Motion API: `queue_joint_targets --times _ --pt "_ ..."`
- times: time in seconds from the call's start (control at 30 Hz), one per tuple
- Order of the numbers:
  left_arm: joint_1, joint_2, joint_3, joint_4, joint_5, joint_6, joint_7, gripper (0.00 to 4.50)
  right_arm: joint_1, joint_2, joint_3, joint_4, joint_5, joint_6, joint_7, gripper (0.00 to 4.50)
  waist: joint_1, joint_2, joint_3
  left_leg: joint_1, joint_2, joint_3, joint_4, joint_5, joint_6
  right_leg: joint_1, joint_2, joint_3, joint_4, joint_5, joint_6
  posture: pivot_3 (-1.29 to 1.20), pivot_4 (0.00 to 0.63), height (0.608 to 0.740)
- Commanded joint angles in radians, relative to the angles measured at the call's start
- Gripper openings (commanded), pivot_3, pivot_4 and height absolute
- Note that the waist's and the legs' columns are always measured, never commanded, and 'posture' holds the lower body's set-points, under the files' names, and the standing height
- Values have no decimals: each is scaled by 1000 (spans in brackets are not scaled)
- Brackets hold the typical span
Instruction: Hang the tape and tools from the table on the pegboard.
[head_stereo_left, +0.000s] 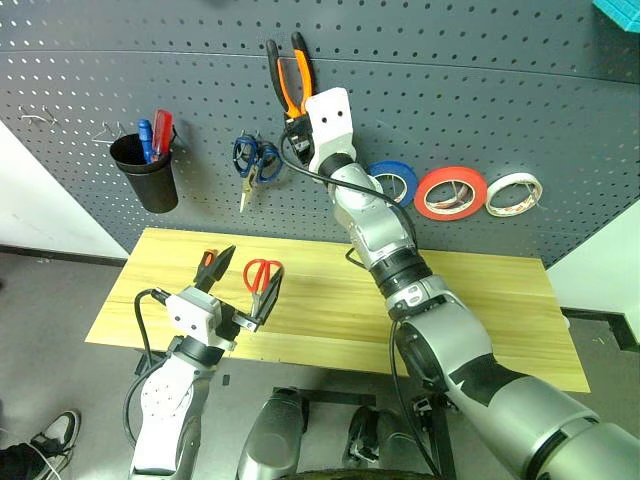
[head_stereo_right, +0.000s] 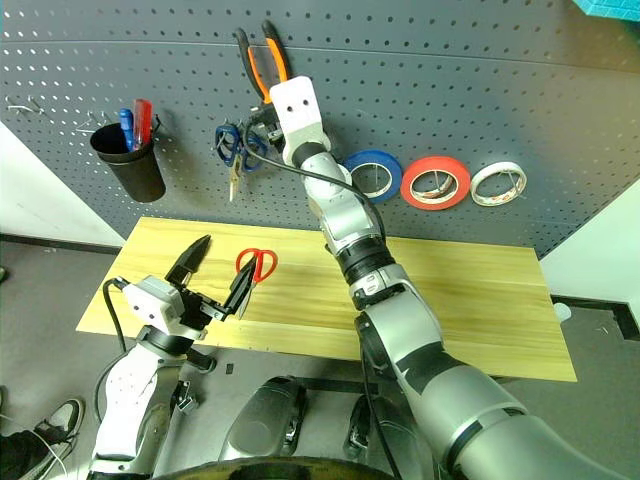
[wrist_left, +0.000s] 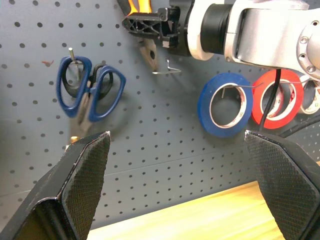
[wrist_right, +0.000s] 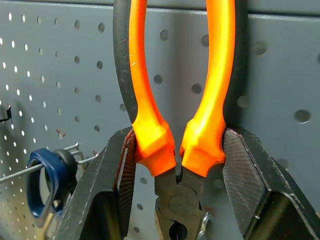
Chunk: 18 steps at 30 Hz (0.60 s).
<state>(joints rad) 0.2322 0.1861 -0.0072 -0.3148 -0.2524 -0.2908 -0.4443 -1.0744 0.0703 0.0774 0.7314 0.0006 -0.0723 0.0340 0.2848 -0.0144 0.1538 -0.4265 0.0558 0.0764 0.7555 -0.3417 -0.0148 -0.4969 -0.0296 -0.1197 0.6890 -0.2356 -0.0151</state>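
- Pliers (head_stereo_left: 291, 72) are up against the pegboard (head_stereo_left: 480, 90), handles pointing up, clamped by my right hand (wrist_right: 178, 165) just above the pivot. I judge that grip low on the handles leaves their loop free to drop over a hook.
- A bare hook (wrist_left: 172, 70) sits just beside the pliers' nose in the left wrist view; likely the target. Can't tell whether the pliers are on it yet.
- Blue tape (head_stereo_left: 395, 181) already hangs on the pegboard, next to the red roll (head_stereo_left: 451, 192) and the white roll (head_stereo_left: 510, 193).
- Red-handle scissors (head_stereo_left: 262, 272) lie on the counter (head_stereo_left: 480, 300), just past my left hand (head_stereo_left: 238, 289).
- Left hand is spread wide, holding nothing, hovering over the counter's near edge. Looks staged for the scissors.
- An orange handle (head_stereo_left: 208, 259) shows behind the left hand's finger, possibly the screwdriver; can't confirm.
- Blue-handle scissors (head_stereo_left: 254, 160) and black cup (head_stereo_left: 148, 172) with blue and red screwdrivers hang to the left of the pliers; not my concern.
- Risk: pliers slipping off on release.
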Motion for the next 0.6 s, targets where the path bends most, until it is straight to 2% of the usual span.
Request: queue_joint_targets --times 0.03,0.6 --pt "-1 4 -3 -19 -13 -10 -6 4500 -12 -28 -56 -100 19 -7 -24 2110 0 0 3 0 0 0 0 0 0 0 0 0 0 0 0 403 163 676" --pt "10 13 -1 -36 -18 6 -11 4500 60 -11 -35 -215 3 81 -37 2110 -5 2 13 0 2 0 0 0 0 -1 0 0 0 0 0 400 177 676"
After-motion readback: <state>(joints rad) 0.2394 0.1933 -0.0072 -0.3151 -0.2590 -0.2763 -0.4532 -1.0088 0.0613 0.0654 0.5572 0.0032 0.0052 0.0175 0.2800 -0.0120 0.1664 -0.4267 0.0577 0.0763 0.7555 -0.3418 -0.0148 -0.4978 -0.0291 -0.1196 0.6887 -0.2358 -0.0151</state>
